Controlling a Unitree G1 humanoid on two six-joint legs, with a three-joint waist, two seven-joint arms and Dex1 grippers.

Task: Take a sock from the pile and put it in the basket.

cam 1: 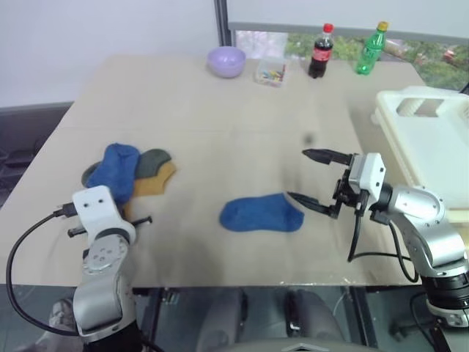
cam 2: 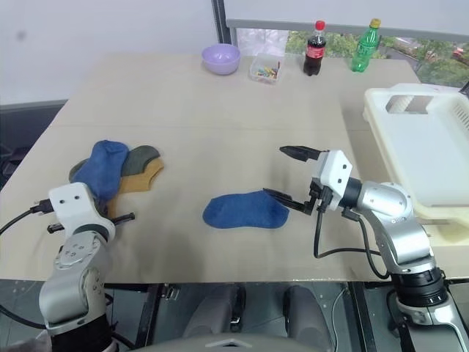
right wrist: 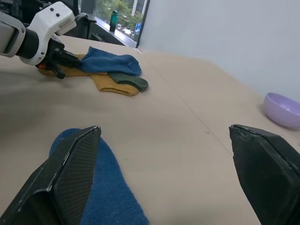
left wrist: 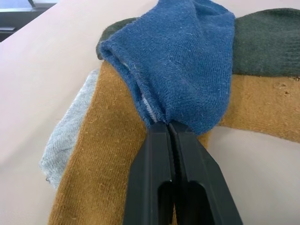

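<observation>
The pile sits at the desk's near left corner, and its top blue sock runs away from your left pincer, which is clamped shut on the sock's near edge. The basket lies far across on the right edge, so you carry it rightward past the loose blue sock. Your right pincer gapes wide above that sock, holding nothing.

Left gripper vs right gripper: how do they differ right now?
The left gripper is shut on the blue sock atop the pile; the right gripper is open and holds nothing. The left sits at the pile; the right hangs beside a lone blue sock mid-table. Both have two black fingers.
</observation>
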